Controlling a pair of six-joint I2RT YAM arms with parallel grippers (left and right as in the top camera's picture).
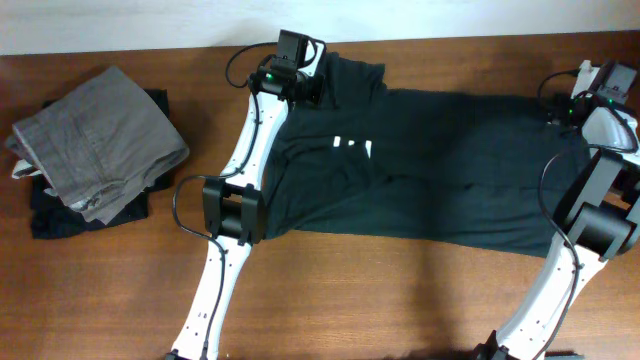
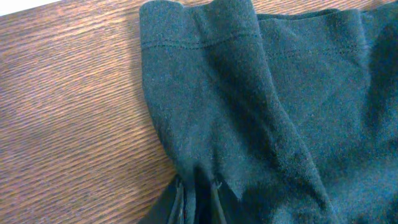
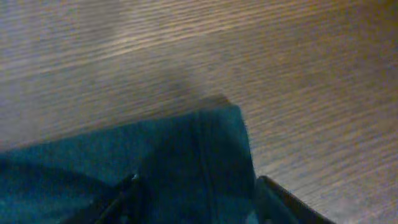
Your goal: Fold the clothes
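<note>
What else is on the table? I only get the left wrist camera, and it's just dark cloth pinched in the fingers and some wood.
Observer: A pile of folded grey trousers lies to the left of the T-shirt, apart from it.
Operator: Is anything under them?
Observer: Yes, a black folded garment pokes out beneath them.
Operator: Where's the other arm?
Observer: The right gripper is at the shirt's far right corner, with its jaws apart on either side of the hem.
</note>
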